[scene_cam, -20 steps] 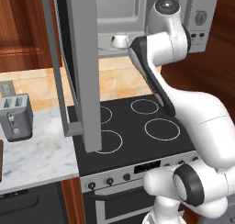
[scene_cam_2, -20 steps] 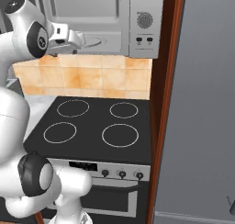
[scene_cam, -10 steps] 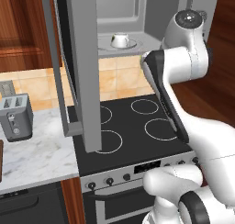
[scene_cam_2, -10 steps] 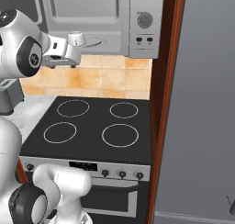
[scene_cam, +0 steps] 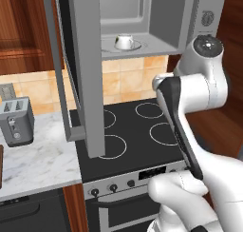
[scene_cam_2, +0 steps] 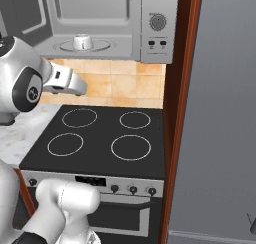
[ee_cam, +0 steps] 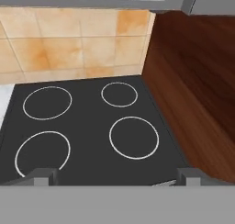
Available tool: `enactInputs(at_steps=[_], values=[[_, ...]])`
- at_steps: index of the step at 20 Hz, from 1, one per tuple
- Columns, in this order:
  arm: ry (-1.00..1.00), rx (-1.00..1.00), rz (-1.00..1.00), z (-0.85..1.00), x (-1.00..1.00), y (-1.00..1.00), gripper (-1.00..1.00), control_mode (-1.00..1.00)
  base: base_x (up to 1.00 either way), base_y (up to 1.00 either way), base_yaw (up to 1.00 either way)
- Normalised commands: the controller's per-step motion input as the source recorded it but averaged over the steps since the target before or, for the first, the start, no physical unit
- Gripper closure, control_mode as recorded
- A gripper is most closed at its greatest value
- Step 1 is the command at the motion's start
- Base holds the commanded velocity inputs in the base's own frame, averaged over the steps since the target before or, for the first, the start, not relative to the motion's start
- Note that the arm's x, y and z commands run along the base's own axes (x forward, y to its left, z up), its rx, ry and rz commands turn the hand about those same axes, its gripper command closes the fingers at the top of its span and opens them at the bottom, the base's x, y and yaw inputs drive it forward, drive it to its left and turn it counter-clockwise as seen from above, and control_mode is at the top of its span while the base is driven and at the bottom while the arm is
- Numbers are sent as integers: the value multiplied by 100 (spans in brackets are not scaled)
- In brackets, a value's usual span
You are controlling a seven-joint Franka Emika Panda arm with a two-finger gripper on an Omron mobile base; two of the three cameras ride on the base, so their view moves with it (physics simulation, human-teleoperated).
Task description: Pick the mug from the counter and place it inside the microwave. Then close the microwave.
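The small white mug (scene_cam: 124,42) stands upside down on the turntable inside the microwave (scene_cam: 166,22), also seen as the mug (scene_cam_2: 82,42) in the right base view. The microwave door (scene_cam: 88,69) is swung wide open to the left. My gripper (ee_cam: 117,179) is open and holds nothing; its two fingertips (ee_cam: 42,175) stand far apart over the black stovetop (ee_cam: 92,122). In the right base view the gripper (scene_cam_2: 75,85) hangs below the microwave, above the stove's back left, well clear of the mug.
A silver toaster (scene_cam: 16,121) sits on the marbled counter (scene_cam: 38,159) left of the stove. The open door's bar handle (scene_cam: 59,60) juts over the counter edge. A dark wood panel (scene_cam_2: 180,113) borders the stove on the right. The microwave's control panel (scene_cam_2: 158,23) faces forward.
My hand has drawn back out of the microwave cavity and dropped below it, over the stove. The mug stays put on the turntable. The jaws stay open.
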Motion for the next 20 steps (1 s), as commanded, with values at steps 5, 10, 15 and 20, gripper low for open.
enactInputs(at_steps=[5,10,15,20], values=[[0,6,1,-1,-40,0,-100,-100,0,0,0],[0,1,4,11,-44,0,-100,-100,0,0,0],[-6,0,1,22,-62,0,-100,-100,0,0,0],[-18,0,0,31,-62,0,-100,-100,0,0,0]])
